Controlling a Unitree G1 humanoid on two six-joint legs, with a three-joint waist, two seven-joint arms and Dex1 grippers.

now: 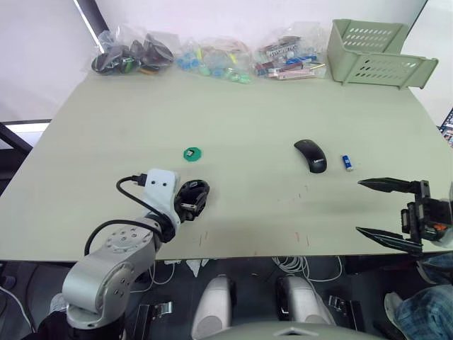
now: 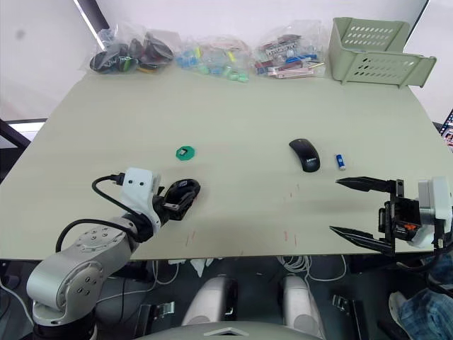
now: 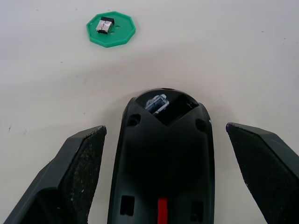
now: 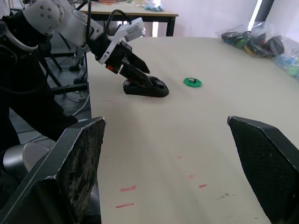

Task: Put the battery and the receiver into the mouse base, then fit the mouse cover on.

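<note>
Left pincer (image 3: 163, 177) straddles mouse base (image 3: 163, 163), its hollow holding a grey part.

Table (image 1: 248, 127): pale surface. Far edge: three clear bags (image 1: 132, 53) of small parts and a pale green perforated basket (image 1: 375, 53). Nearer: green octagonal disc (image 1: 191, 153).

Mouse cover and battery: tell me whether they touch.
Apart. In the left eye view, the battery lies beside the mouse cover with a strip of bare table plainly between them. The right eye view shows the same gap.
</note>
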